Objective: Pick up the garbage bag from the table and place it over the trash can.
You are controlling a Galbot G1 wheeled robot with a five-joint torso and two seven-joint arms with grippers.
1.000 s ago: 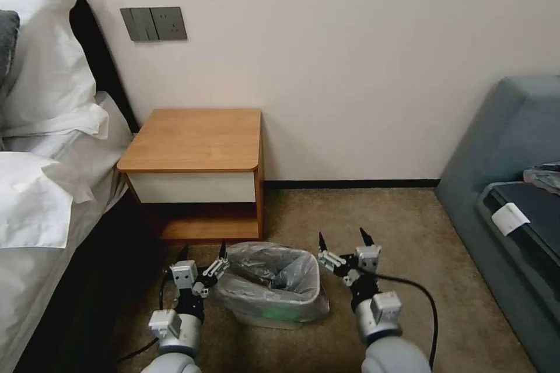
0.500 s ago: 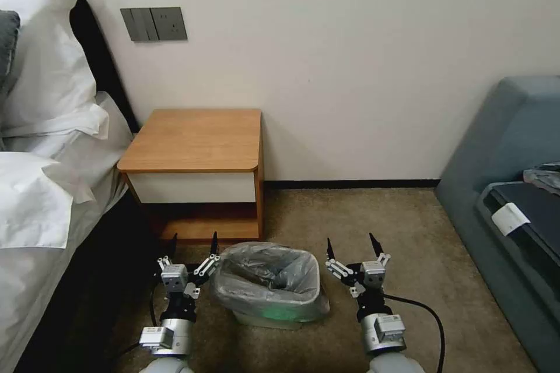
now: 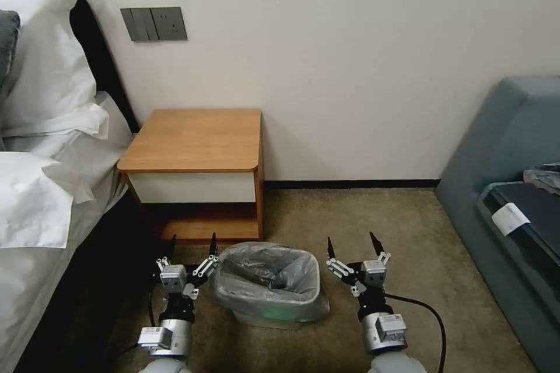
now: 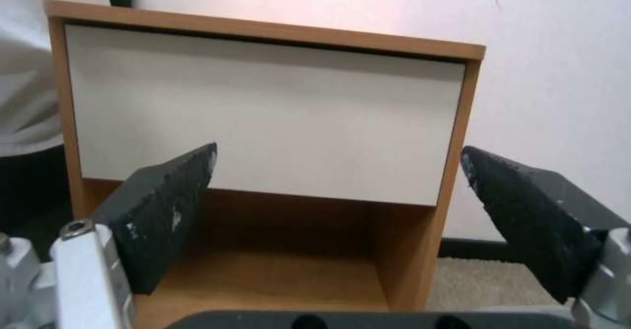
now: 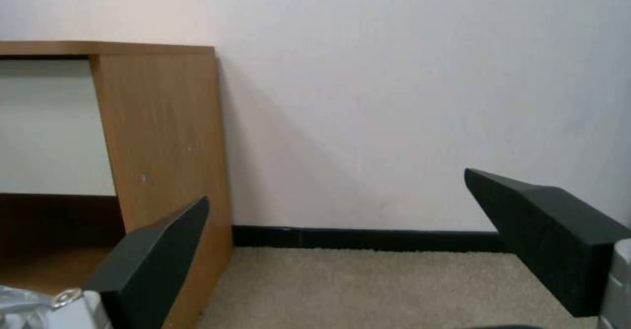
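The garbage bag [image 3: 274,274], grey crinkly translucent plastic, lines the trash can [image 3: 261,319] and folds over its rim. The can stands on the carpet in front of the table [image 3: 195,140], whose wooden top is bare. My left gripper [image 3: 193,239] is open beside the can's left side, fingers pointing toward the table, holding nothing. My right gripper [image 3: 350,240] is open a little off the can's right side, also holding nothing. The left wrist view shows the open left gripper [image 4: 338,150] facing the table [image 4: 263,28]. The right wrist view shows the open right gripper [image 5: 336,186], the table's side [image 5: 164,136] and a corner of the bag [image 5: 19,305].
A bed with white pillows [image 3: 41,128] runs along the left. A grey-blue sofa [image 3: 513,175] stands at the right. A black cable [image 3: 429,309] trails from my right arm. Open carpet [image 3: 361,215] lies between the table and the sofa.
Both grippers have drawn back from the can's rim toward me and slightly outward, staying open. Over the last half second they have held nearly still.
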